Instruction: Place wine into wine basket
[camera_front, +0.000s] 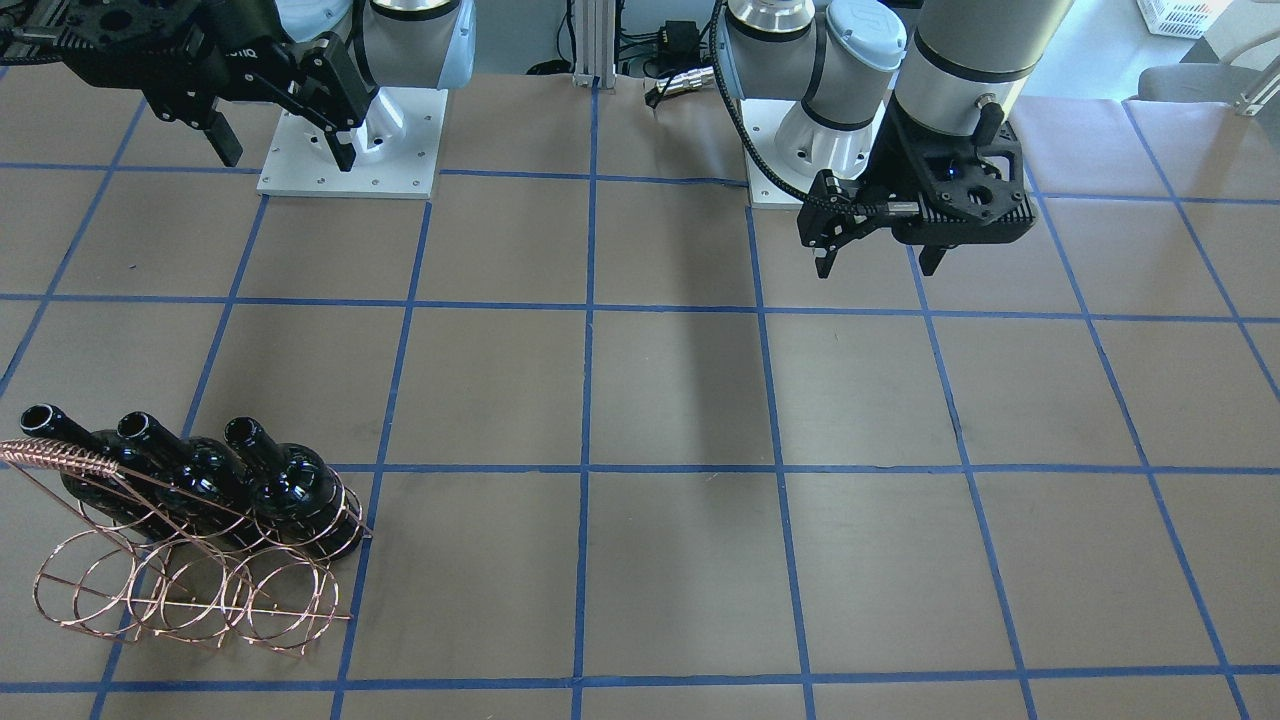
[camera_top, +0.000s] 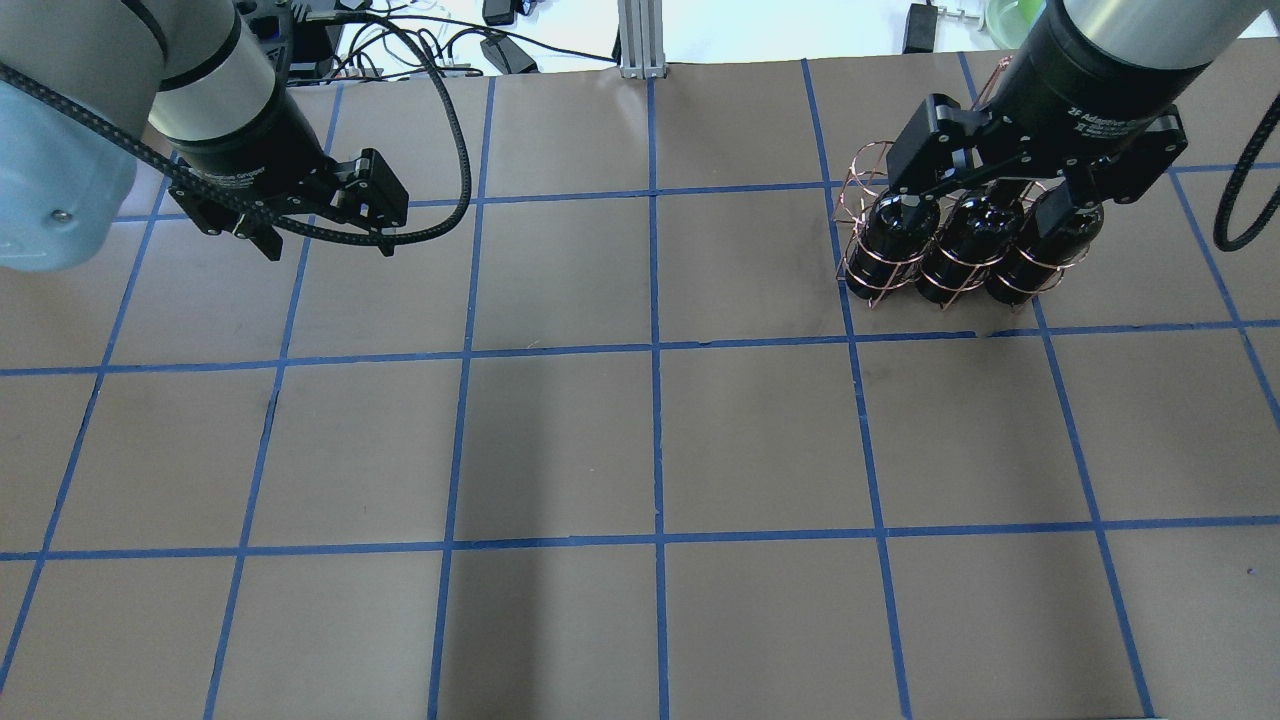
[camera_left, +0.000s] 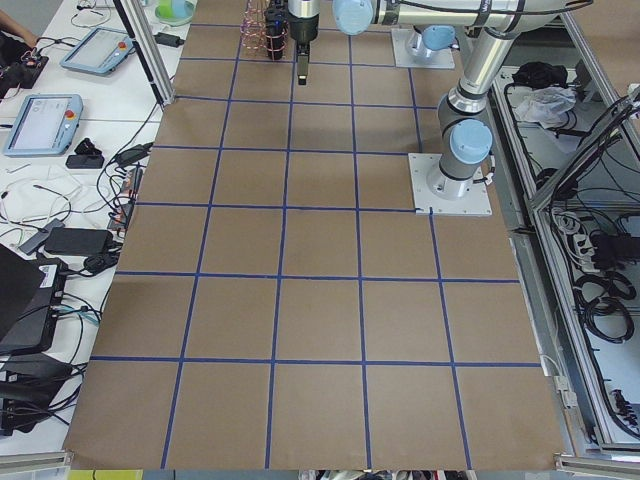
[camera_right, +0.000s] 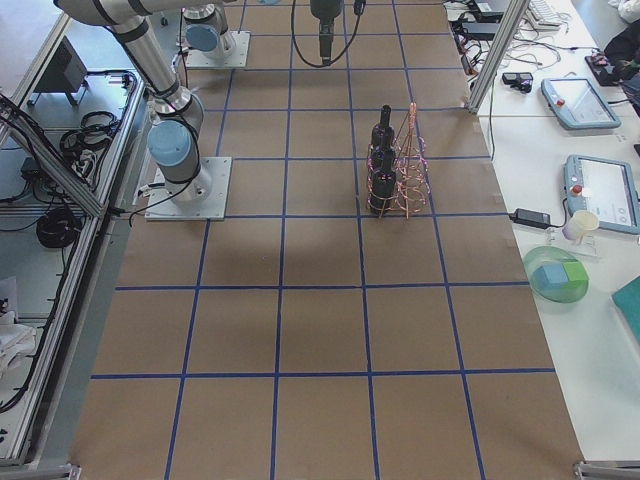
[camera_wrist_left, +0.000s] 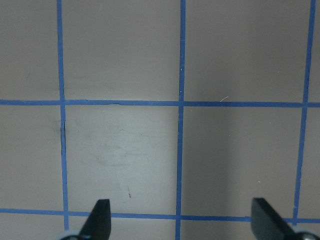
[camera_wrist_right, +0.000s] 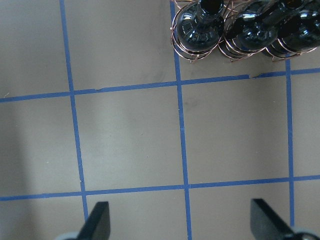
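Three glossy near-black wine bottles (camera_front: 290, 485) stand side by side in the copper wire wine basket (camera_front: 200, 595), near the table's far right edge from the robot. They also show in the overhead view (camera_top: 890, 240) and at the top of the right wrist view (camera_wrist_right: 200, 27). My right gripper (camera_front: 288, 158) is open and empty. It hangs high, on the robot's side of the basket (camera_top: 862, 170) and apart from it. My left gripper (camera_front: 876, 268) is open and empty over bare table on the left side (camera_top: 328, 245).
The brown table (camera_top: 650, 440) carries a grid of blue tape lines. The arm base plates (camera_front: 350, 150) sit at the robot's edge. Cables, tablets and a bowl (camera_right: 555, 275) lie on side benches beyond the table.
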